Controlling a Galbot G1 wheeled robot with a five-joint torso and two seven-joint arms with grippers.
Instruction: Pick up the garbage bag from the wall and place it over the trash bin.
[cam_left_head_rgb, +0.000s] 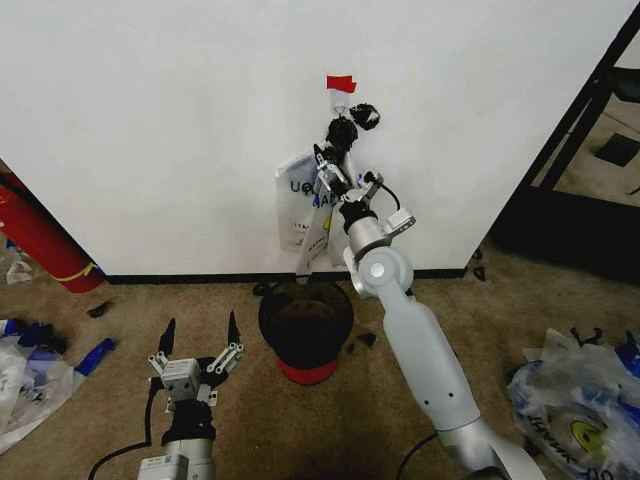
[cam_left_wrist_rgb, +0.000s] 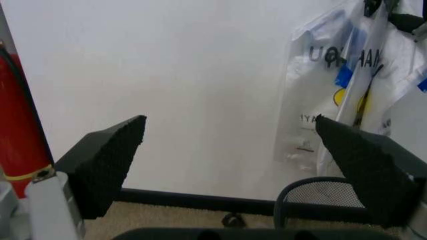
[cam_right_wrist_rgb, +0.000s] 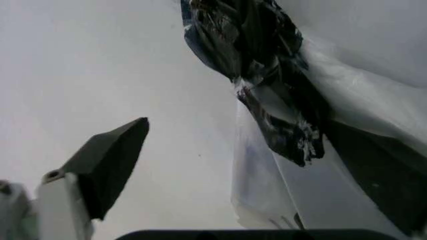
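Note:
The garbage bag (cam_left_head_rgb: 298, 205) hangs on the white wall (cam_left_head_rgb: 150, 130) below a red tape patch (cam_left_head_rgb: 340, 83), see-through with dark lettering and blue handles. Black knotted lumps (cam_left_head_rgb: 347, 126) sit at its top. My right gripper (cam_left_head_rgb: 328, 166) is raised to the bag's upper part and is open; in the right wrist view (cam_right_wrist_rgb: 240, 170) bag plastic (cam_right_wrist_rgb: 347, 115) and a black knot (cam_right_wrist_rgb: 267, 90) lie between its fingers. The trash bin (cam_left_head_rgb: 305, 325) stands on the floor under the bag. My left gripper (cam_left_head_rgb: 200, 345) is low, left of the bin, open and empty (cam_left_wrist_rgb: 230, 167), facing the bag (cam_left_wrist_rgb: 320, 90).
A big red cylinder (cam_left_head_rgb: 40, 240) leans at the left by the wall. Other printed bags lie on the carpet at the right (cam_left_head_rgb: 580, 400) and left (cam_left_head_rgb: 30, 375). A black frame (cam_left_head_rgb: 590, 110) stands at the right. Small black scraps (cam_left_head_rgb: 362, 340) lie near the bin.

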